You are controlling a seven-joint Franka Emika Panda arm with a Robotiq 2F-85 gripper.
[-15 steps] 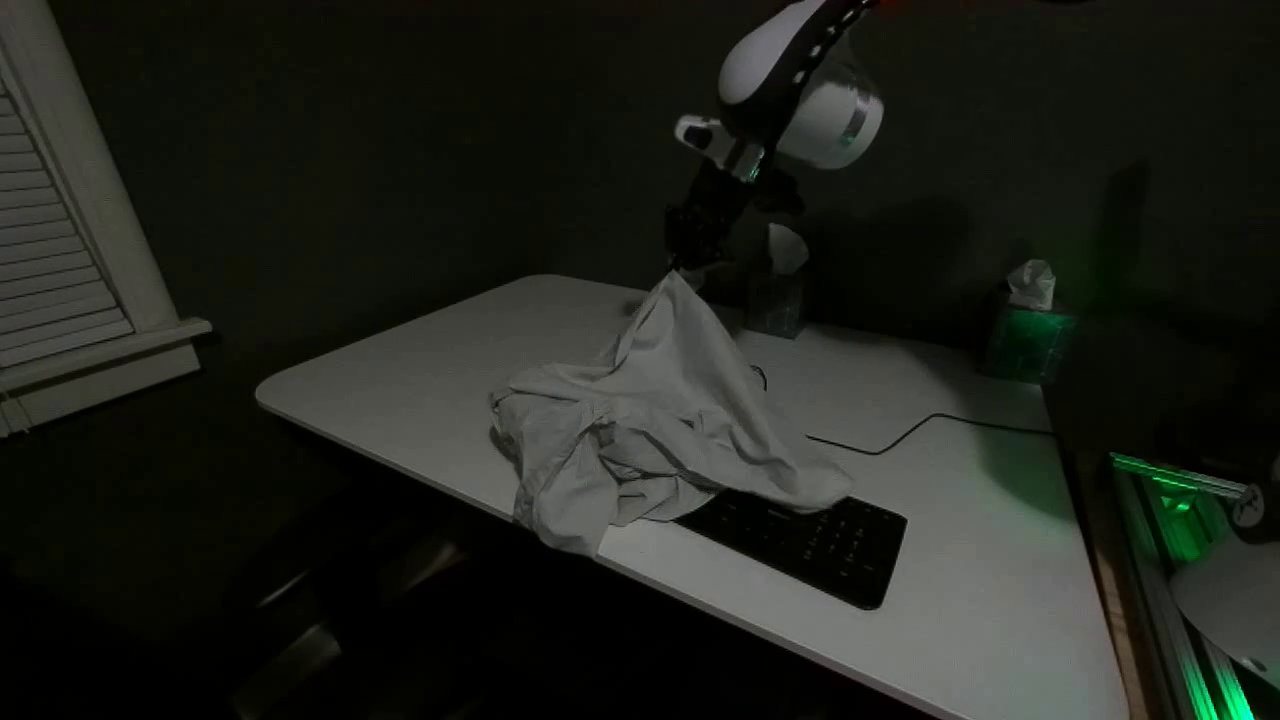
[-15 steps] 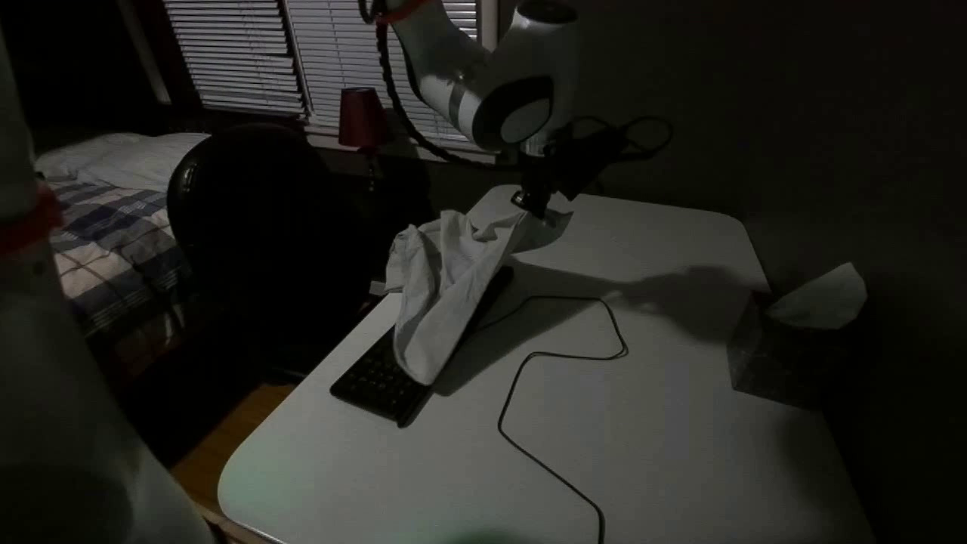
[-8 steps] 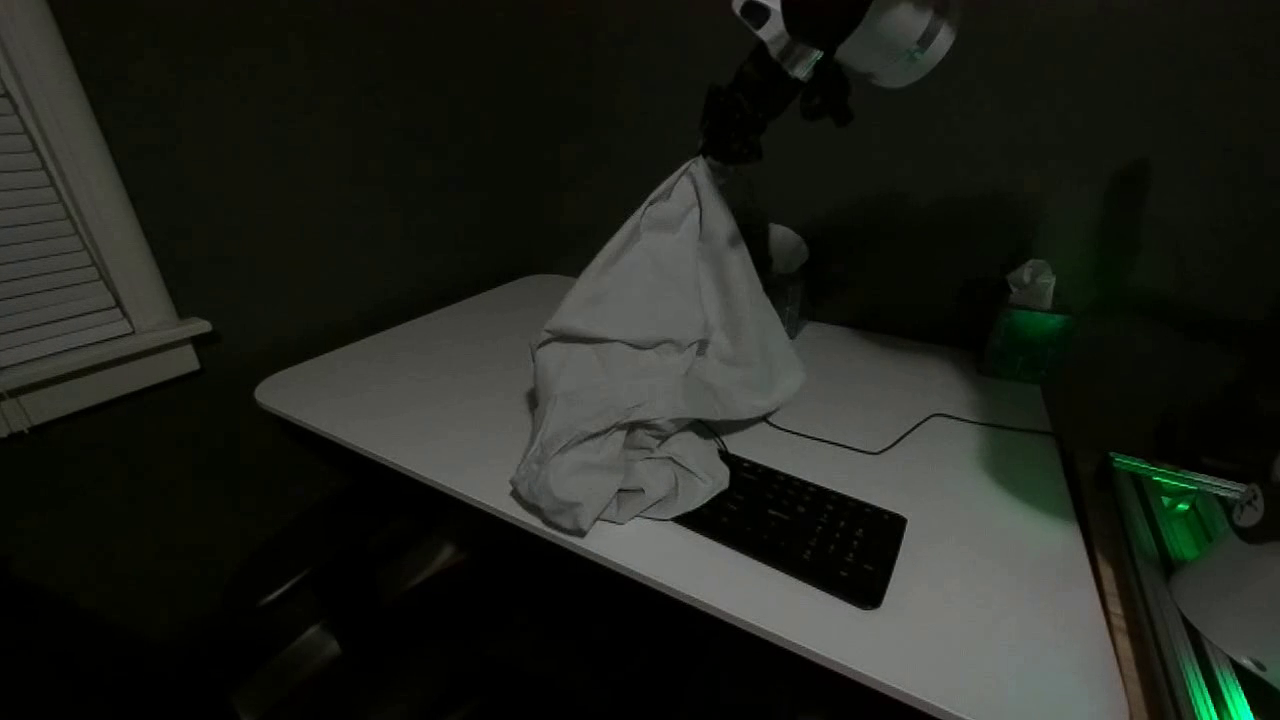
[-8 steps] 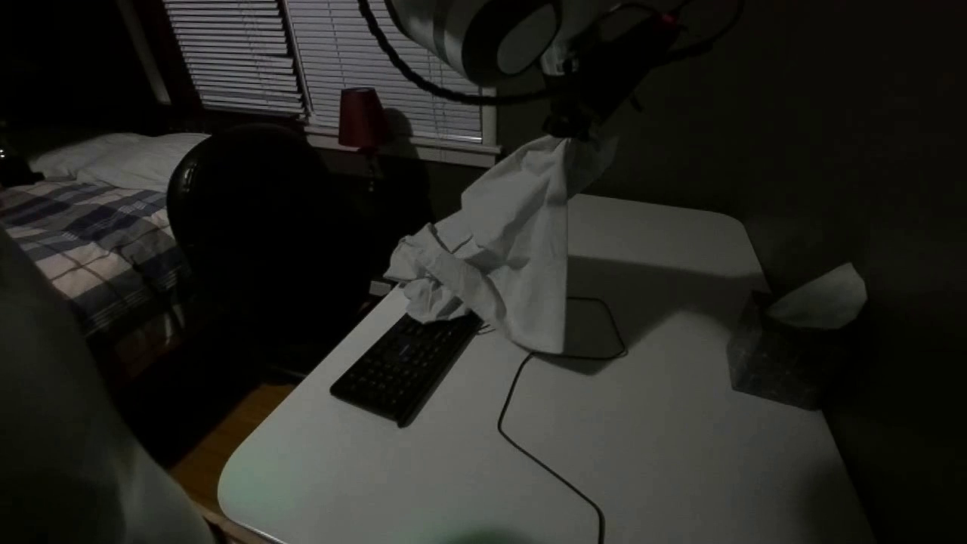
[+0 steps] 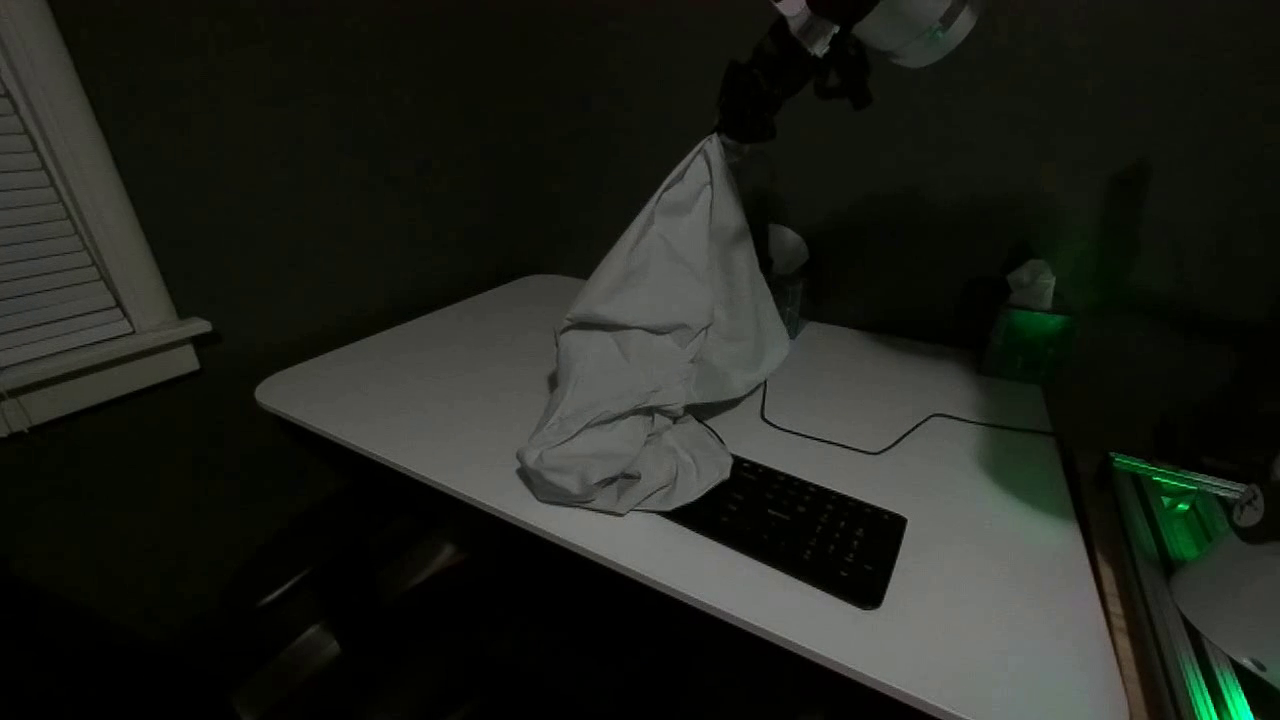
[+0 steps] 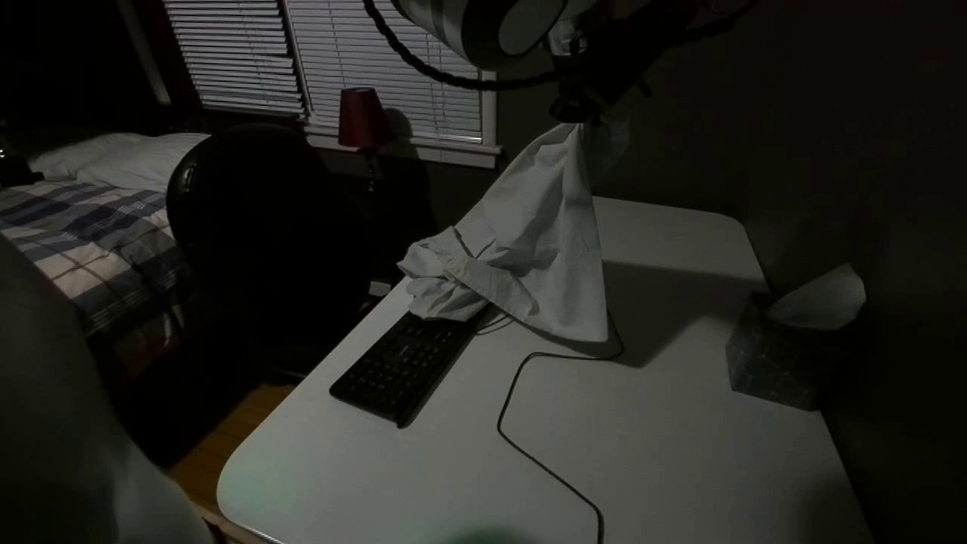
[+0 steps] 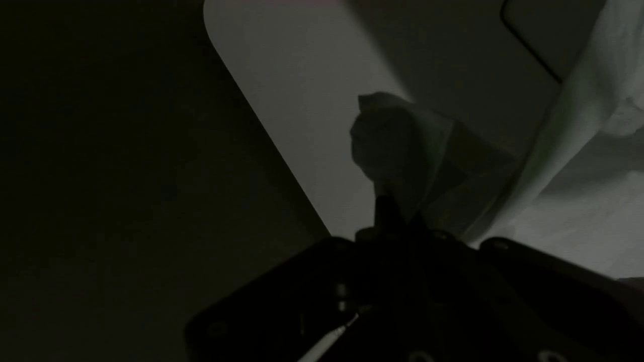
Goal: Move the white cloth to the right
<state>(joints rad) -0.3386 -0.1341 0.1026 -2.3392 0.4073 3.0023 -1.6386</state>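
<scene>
White-and-black jointed robot arm (image 6: 514, 34): has climbed over the last second, fast at first and then only a little, drifting toward picture right in both exterior views; the lift looks mostly spent, and the sideways carry is, I judge, just starting. Whose right the task means, the pictures do not settle.

White fabric cloth (image 5: 660, 330): has gone from a low, spread heap to a tall tent. Its peak hangs well above the white, round-cornered worktop (image 5: 420, 370); its bunched foot still rests there, near the edge. So it is partly raised, not yet carried across, and the foot will probably drag unless lifted higher.

Flat black rectangular keyboard (image 6: 400, 370): unmoved, with more keys bare than a second ago; the cloth's foot still covers one end, so a sideways pull could tug it.

Thin black cable (image 5: 872, 453): shows more of its run now that the cloth's flap is higher; a small snag risk.

Dark fingers (image 7: 386, 213): pinching a gathered bit of the cloth, a loose end poking out past them; how deep the hold goes is too dark to tell.
</scene>
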